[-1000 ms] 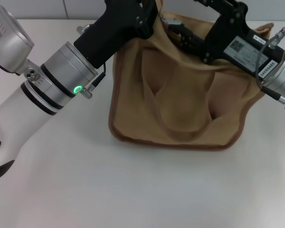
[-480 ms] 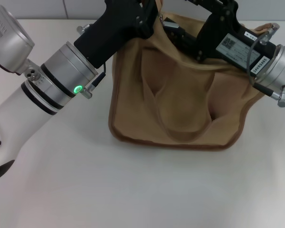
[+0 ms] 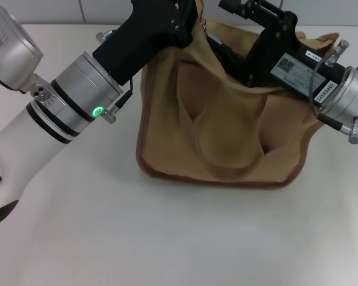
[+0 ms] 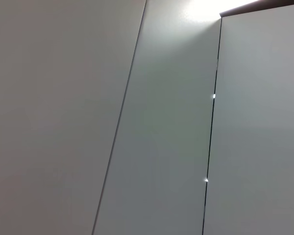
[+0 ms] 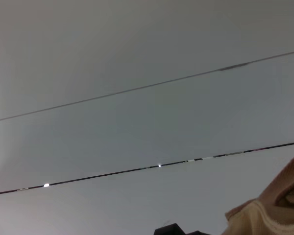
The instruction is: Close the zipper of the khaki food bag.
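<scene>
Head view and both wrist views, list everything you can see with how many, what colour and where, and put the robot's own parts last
khaki food bag: one, khaki with darker brown edge trim, standing on the table at the centre, towards the far side.
strap handle: one seen, brown, hanging in a loop down the bag's near face.
table: one, white, under the bag.
wall panels: grey-white with thin dark seams, filling both wrist views.
zipper: only its small metal pull visible, beside the left gripper; the arms cover the bag's top.
left gripper: one, black, on a white and silver arm, at the bag's top left corner.
right gripper: one, black, on a silver wrist, over the bag's top towards its right.
</scene>
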You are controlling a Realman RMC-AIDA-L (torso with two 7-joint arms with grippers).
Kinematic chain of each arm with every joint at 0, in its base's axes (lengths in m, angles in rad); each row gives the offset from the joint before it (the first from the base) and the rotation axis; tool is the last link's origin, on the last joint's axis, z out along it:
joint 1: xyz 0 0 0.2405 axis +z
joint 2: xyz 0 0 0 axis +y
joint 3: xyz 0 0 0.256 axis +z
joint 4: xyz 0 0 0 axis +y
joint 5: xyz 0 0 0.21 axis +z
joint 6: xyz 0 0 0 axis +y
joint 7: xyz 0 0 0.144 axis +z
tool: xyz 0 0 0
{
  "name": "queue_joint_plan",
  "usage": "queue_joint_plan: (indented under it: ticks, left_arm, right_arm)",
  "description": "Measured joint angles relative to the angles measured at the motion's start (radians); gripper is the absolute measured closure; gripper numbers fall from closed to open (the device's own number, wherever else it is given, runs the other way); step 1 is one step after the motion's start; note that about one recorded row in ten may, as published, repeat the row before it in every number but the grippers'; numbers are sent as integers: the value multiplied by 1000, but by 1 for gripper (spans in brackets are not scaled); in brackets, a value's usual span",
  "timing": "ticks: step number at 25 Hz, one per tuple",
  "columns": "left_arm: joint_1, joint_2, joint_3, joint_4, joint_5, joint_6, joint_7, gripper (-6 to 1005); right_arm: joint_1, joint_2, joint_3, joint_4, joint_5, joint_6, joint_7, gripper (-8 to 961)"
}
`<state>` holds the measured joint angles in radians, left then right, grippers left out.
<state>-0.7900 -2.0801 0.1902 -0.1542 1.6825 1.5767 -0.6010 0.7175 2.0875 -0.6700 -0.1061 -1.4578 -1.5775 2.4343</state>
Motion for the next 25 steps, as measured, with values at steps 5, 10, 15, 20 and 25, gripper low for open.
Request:
queue_joint_plan:
  ticks: [5,10,15,20,25]
  left_arm:
    - [-1,0,-2,0,0,0,-1,982]
    - [1,0,-13,0,1,-2,-1,982]
    - [2,0,-15,0,2,-2,-2,982]
    - [0,0,-15,1,2,-2,-2,982]
    - [-1,0,-15,2,0,-2,-2,982]
  right_arm:
    - [2,0,-19,0,0,0,0,271]
    - [4,0,-24,-1,-1,1,0,309]
    - [4,-5,-71,-24,-1,6,4,358]
    - [-1,-5,-81,-36,-1,16,7,432]
    - [-4,-5,-82,-51,-2,19,2,610]
